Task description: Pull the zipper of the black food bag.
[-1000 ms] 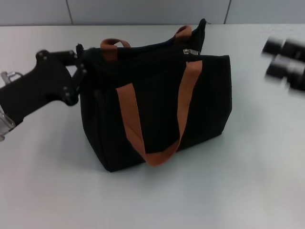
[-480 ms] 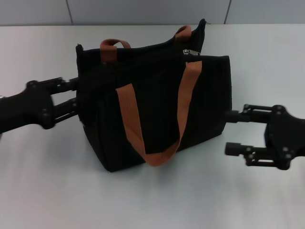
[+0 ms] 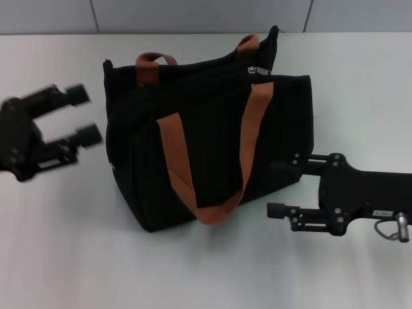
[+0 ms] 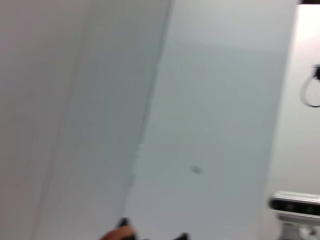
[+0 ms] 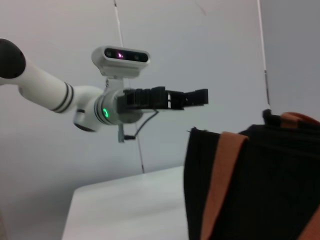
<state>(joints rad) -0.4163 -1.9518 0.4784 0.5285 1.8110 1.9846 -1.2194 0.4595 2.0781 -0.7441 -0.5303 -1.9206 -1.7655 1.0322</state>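
The black food bag (image 3: 212, 141) stands upright in the middle of the table, with brown-orange straps (image 3: 183, 170) hanging over its front. The small silver zipper (image 3: 257, 71) sits on the top edge near the bag's far right end. My left gripper (image 3: 84, 114) is open and empty, just left of the bag and apart from it. My right gripper (image 3: 283, 185) is open and empty at the bag's lower right corner, its far finger close to the bag's side. The right wrist view shows the bag (image 5: 260, 190) and my left gripper (image 5: 200, 96) beyond it.
The bag stands on a white table (image 3: 212, 270), with a grey wall (image 3: 193, 16) behind. The left wrist view shows mostly wall, with a bit of orange strap (image 4: 120, 234) at its edge. The left arm's wrist camera (image 5: 120, 55) shows in the right wrist view.
My left gripper has drawn back from the bag's left side and now stands apart from it. My right gripper has come in from the far right to the bag's lower right corner.
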